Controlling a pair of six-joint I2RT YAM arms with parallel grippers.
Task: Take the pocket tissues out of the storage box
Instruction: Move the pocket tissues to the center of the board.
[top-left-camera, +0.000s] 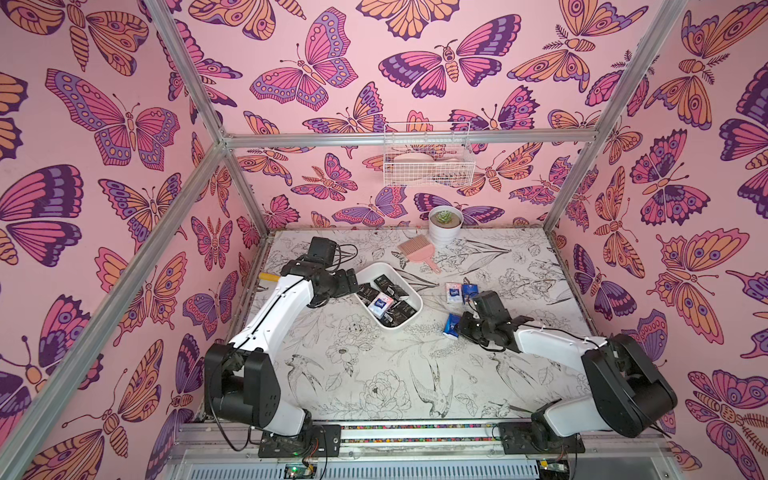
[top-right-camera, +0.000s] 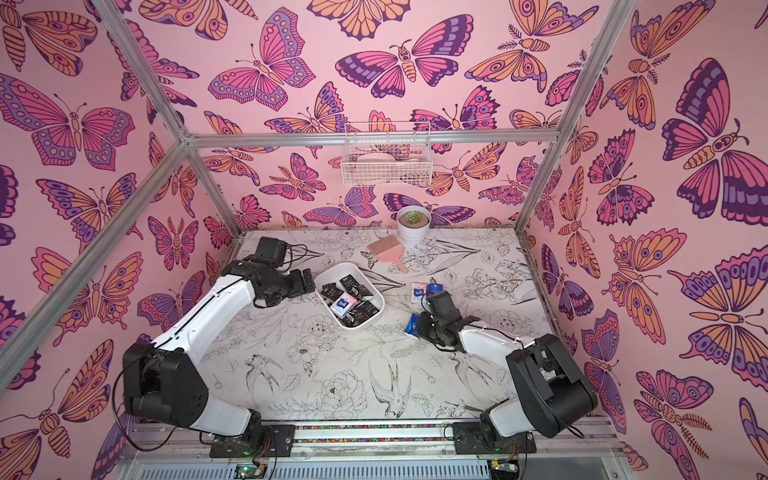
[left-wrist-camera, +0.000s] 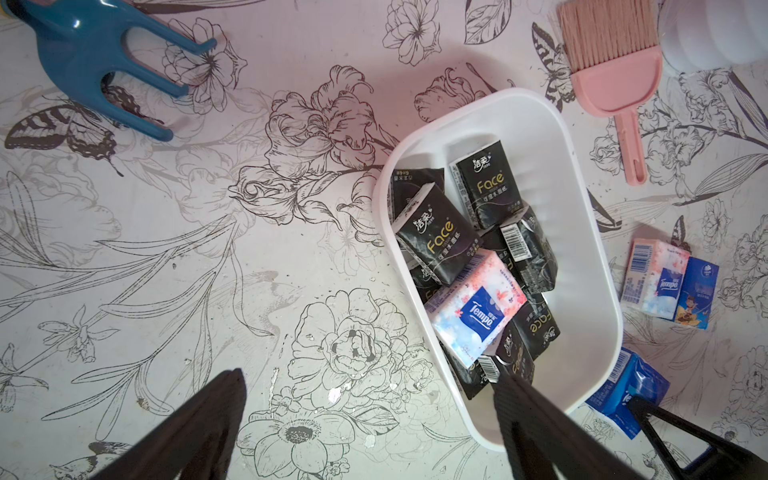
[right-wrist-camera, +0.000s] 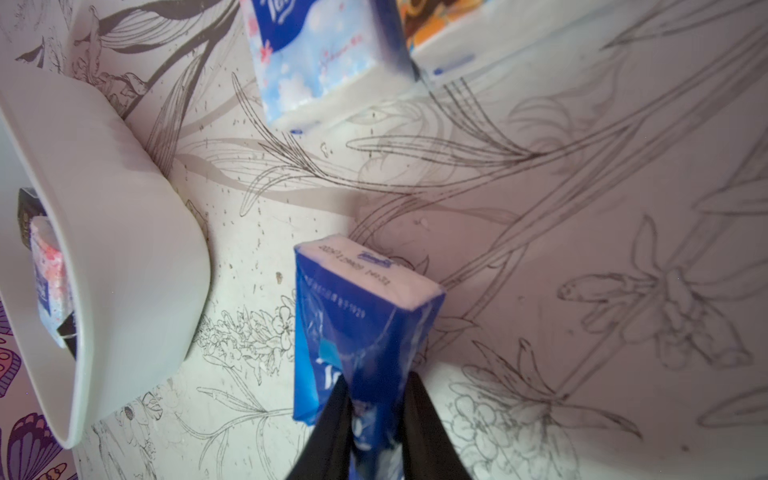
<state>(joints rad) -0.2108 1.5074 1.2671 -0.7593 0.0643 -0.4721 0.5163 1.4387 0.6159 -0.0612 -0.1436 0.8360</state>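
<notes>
Looking at the right tool (right-wrist-camera: 376, 399), we see its two fingers nearly shut, pinching a blue tissue packet (right-wrist-camera: 357, 316) by its crumpled end, just beside the storage box (right-wrist-camera: 124, 232) at about four o'clock of it in both top views. Our left tool (left-wrist-camera: 365, 419) stands wide open and empty, one finger (left-wrist-camera: 536, 432) over the box rim. The box (top-left-camera: 411, 297) holds black packets (left-wrist-camera: 440, 239) and one white-pink packet (left-wrist-camera: 478, 305). Two more packets (top-left-camera: 462, 291) lie on the surface (top-left-camera: 374, 365) at three o'clock.
</notes>
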